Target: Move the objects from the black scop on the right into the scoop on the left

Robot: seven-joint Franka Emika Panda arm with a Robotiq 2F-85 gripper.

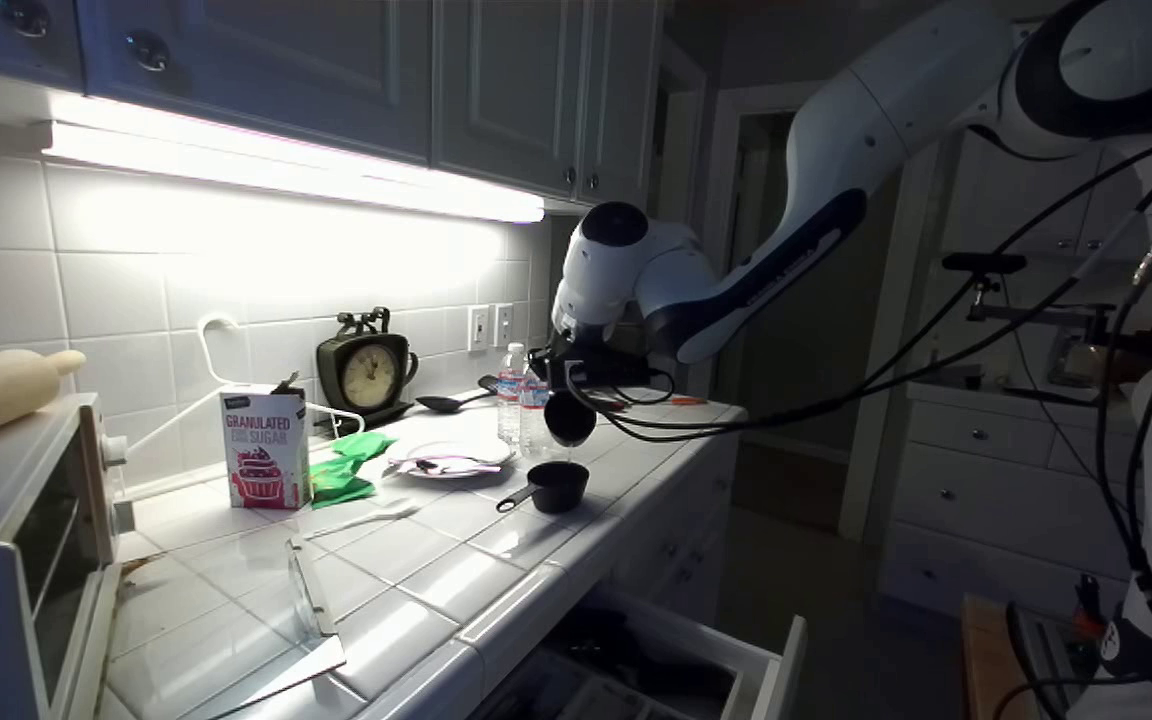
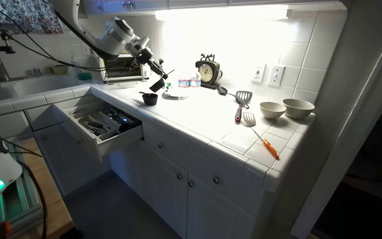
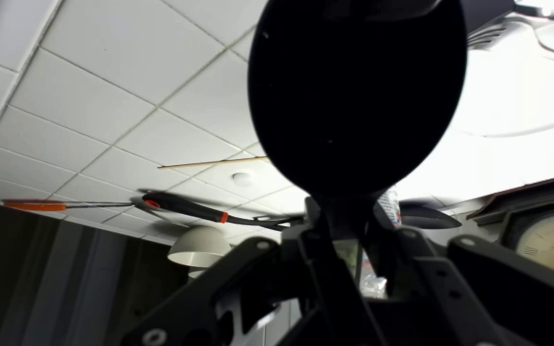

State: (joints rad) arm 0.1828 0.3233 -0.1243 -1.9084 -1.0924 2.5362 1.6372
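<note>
"Counter scoop (image 1: pixel 558 487) first: how do we have it placed?"

"Upright on the tiles (image 1: pixel 481 575), handle pointing between eight and nine o'clock in an exterior view. The held scoop (image 1: pixel 570 418) hangs tipped at about twelve o'clock from it, near but not touching."

"And our gripper (image 3: pixel 346 218)?"

"Its fingers (image 3: pixel 313 218) are clamped on the held scoop's handle. We judge that grip leaves the cup end free to tip, while the counter scoop sits beneath to catch whatever drops."

"So we're pouring?"

"Probably, though we can't tell what has gone across; both scoops look too dark inside to read. We'd watch for spills past the rim."

"What does each camera give us?"

"In both exterior views we see the scoops apart. In the wrist view the held scoop fills the top middle, and we can't tell whether any of the counter scoop peeps past it. But only there do we make out a thin stick (image 3: pixel 209 162), at eight o'clock from the held scoop."

"Farther out?"

"From the counter scoop, in an exterior view, we find bottles (image 1: pixel 509 400) at eleven o'clock, a plate (image 1: pixel 461 450) between nine and ten, and a sugar box (image 1: pixel 268 450) at nine, which the wrist view lacks. In an exterior view we also get an open drawer (image 2: pixel 121 141) at eight o'clock and bowls (image 2: pixel 272 112) at three."
</note>
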